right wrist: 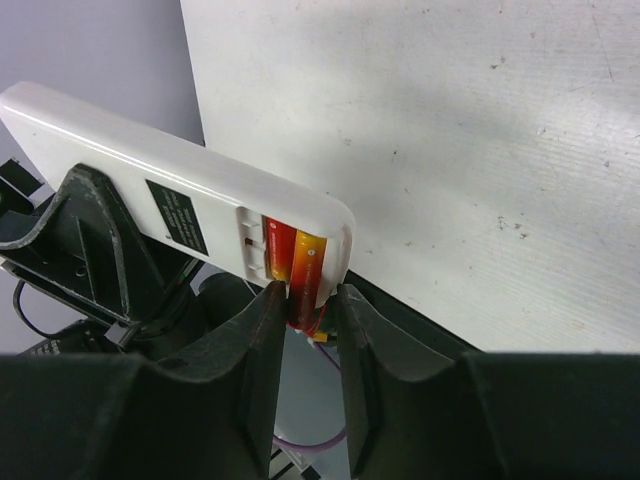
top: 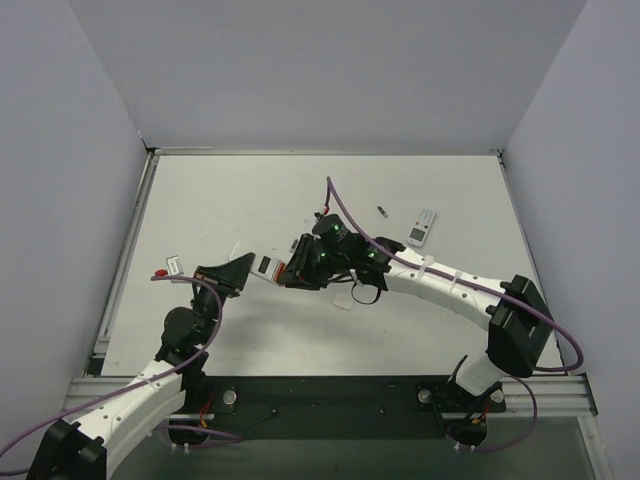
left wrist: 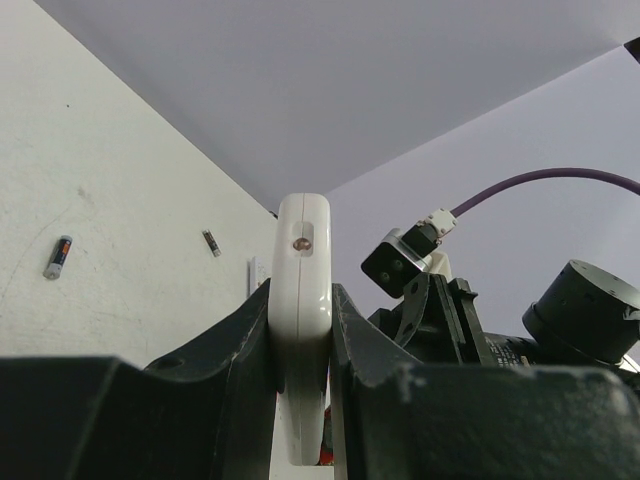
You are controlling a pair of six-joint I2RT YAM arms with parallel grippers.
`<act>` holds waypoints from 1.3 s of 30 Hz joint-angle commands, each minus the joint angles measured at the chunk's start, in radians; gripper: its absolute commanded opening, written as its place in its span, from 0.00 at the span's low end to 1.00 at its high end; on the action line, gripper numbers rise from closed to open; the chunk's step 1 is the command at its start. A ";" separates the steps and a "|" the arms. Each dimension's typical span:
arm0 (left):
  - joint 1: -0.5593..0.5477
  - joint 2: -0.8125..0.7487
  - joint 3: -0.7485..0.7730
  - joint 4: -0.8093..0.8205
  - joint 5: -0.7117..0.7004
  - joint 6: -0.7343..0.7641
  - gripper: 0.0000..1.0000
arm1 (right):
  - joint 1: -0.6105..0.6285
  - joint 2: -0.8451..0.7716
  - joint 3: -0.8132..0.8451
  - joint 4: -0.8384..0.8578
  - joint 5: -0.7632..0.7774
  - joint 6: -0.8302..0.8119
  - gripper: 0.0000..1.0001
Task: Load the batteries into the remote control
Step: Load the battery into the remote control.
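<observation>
White-faced rectangular remote with grey buttons (top: 422,228) lies flat on the white table (top: 230,200), at 2 o'clock from centre. A tiny dark grey-brown cylinder (top: 381,211) lies near it, at its 10 o'clock, not touching.

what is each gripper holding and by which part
The left gripper clamps the remote across its two broad faces. The right gripper is opening around a battery, at the end that pokes out of the remote's end.
</observation>
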 commanded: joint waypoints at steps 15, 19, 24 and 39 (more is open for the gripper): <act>-0.020 -0.030 -0.117 -0.037 -0.004 -0.120 0.00 | -0.008 0.015 0.107 -0.105 0.059 -0.029 0.50; -0.020 -0.028 -0.116 -0.079 -0.010 -0.142 0.00 | -0.004 0.000 0.110 -0.108 0.088 -0.055 0.61; -0.020 -0.022 -0.116 -0.124 -0.008 -0.183 0.00 | 0.001 -0.037 0.122 -0.108 0.136 -0.128 0.72; -0.020 0.041 -0.068 -0.201 0.111 -0.295 0.00 | 0.007 -0.213 0.043 -0.099 -0.011 -0.885 0.61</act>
